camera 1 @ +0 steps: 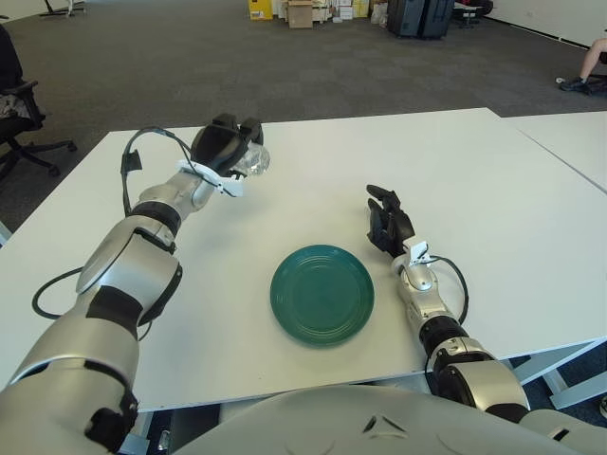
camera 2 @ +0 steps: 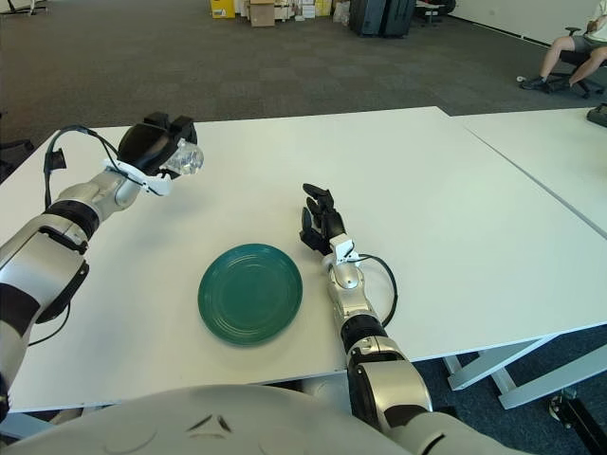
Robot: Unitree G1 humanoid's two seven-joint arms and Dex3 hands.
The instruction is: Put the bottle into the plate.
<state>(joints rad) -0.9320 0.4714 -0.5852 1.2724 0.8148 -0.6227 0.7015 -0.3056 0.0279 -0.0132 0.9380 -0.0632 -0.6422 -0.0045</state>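
Observation:
A clear plastic bottle [camera 1: 251, 161] is held above the white table [camera 1: 474, 190] at the far left, with my left hand [camera 1: 228, 144] shut on it from the side. The bottle's end sticks out to the right of the fingers. A dark green plate [camera 1: 321, 294] lies flat near the table's front edge, well to the right of and nearer than the bottle. Right of the plate, my right hand [camera 1: 387, 221] shows with its fingers relaxed and nothing in them.
A black cable [camera 1: 133, 161] loops from my left wrist, another trails by the left forearm. A second white table [camera 1: 569, 133] adjoins at the right. An office chair [camera 1: 19, 104] stands off the far left, and boxes [camera 1: 299, 11] line the far floor.

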